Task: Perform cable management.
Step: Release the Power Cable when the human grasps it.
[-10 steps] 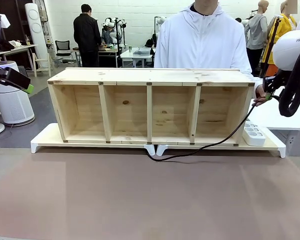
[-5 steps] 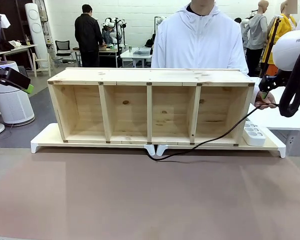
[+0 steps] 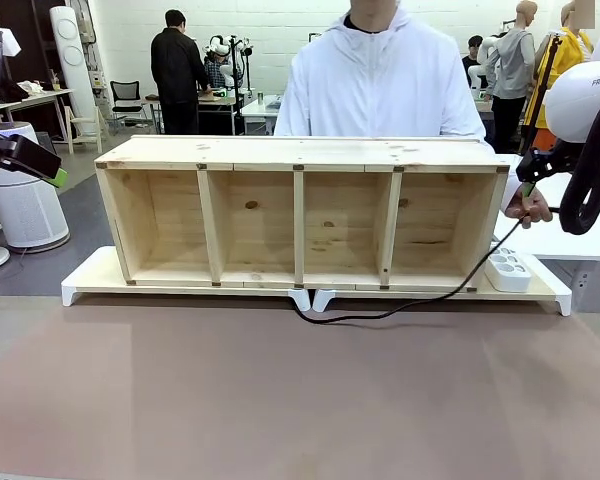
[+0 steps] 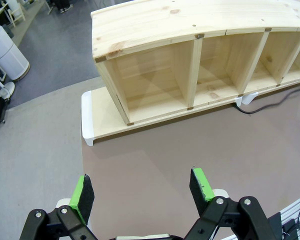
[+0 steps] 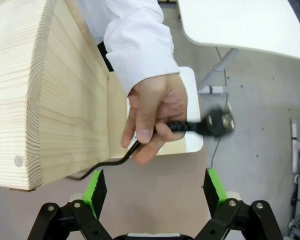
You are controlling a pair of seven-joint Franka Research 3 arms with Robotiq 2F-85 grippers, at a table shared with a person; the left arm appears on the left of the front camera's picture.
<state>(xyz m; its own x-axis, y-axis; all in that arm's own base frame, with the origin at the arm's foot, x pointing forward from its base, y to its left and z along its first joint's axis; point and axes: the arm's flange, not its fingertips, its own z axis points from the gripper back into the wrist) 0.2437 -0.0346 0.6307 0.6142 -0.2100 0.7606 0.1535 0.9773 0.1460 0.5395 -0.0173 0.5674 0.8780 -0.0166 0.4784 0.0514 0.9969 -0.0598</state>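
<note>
While its two green-padded fingers stand spread wide with nothing between them, the right gripper (image 5: 155,192) hangs off the table's right edge, just short of the person's hand (image 5: 152,120). That one hand pinches the cable (image 5: 182,127) close to its round plug (image 5: 219,122), which sticks out beyond the fist, apart from both pads. From the hand the single black cable (image 3: 400,312) drops past the wooden shelf's (image 3: 300,210) right end, passes the white power strip (image 3: 508,270) and trails left along the table below the shelf's four open compartments. Over by the left edge, the left gripper (image 4: 142,192) hovers open and empty above bare table (image 4: 155,160).
</note>
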